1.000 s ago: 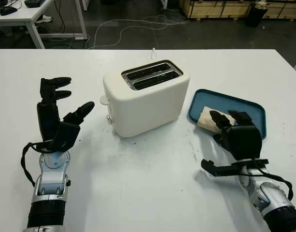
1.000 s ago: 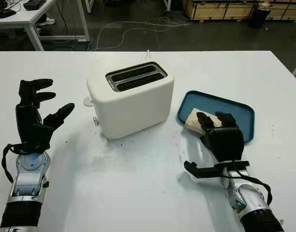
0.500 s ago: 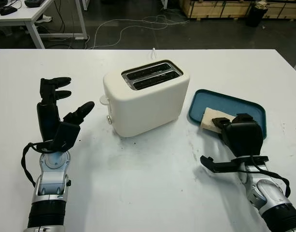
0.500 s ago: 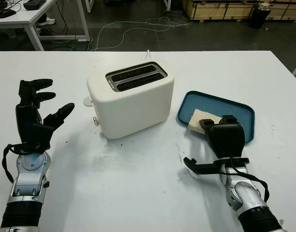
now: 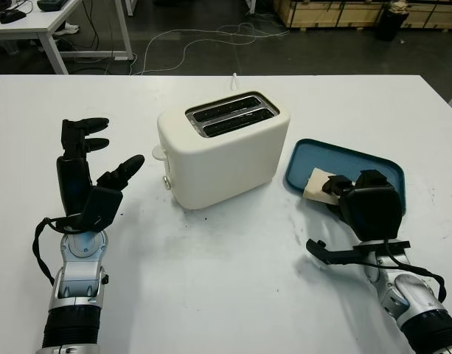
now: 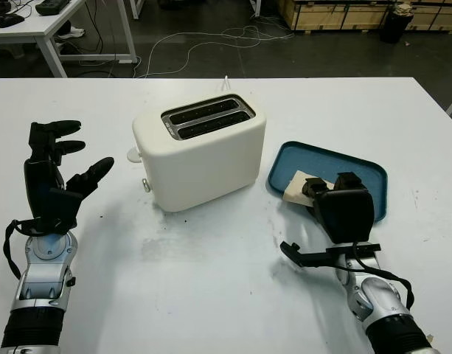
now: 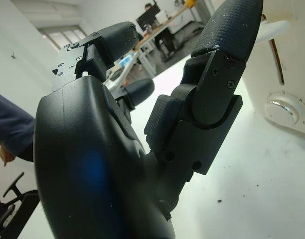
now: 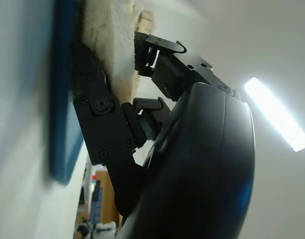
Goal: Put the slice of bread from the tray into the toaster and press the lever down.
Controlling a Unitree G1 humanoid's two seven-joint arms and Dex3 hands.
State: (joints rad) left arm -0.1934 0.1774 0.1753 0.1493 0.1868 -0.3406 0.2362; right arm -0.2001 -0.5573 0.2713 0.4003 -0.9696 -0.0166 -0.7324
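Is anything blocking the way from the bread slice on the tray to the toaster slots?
Nothing visible. The right hand is shut on the pale bread slice in the blue tray. Bare white table lies between the tray and the cream toaster, whose two top slots look empty. The left hand is open, raised on the toaster's other side.

No text, label, brand, number or sign can be read anywhere in these views. The toaster (image 5: 224,147) just beside the raised left hand (image 5: 85,173) has a plain cream shell with no legible marking, and the round knob (image 7: 286,106) on its end face shows no readable figures. The blue tray (image 5: 373,166) under the right hand (image 5: 366,206) is unmarked, and the hands' black shells carry no lettering.
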